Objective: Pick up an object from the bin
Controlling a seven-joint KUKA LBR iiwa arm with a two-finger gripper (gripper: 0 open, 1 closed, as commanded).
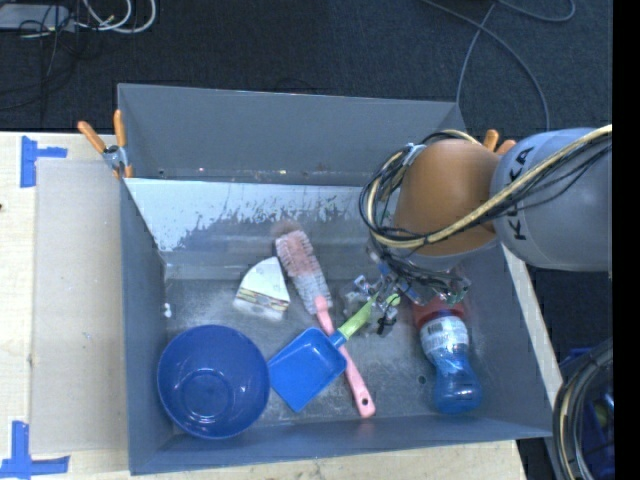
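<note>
Gripper (pixel 378 306) low over the green handle tip of the blue scoop (pixel 305 370); I cannot tell whether its jaws are spread or pressed together.
A pink brush (pixel 318 303) lies touching the scoop, a blue bowl (pixel 212 380) just left of it, and a red-capped bottle (pixel 447 363) near its right.

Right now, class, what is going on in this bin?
A robot arm reaches in from the right, its gripper low in the grey bin, above the green handle of a blue scoop, beside a red-capped blue bottle. A pink brush and blue bowl lie nearby. Nothing looks lifted yet.
</note>
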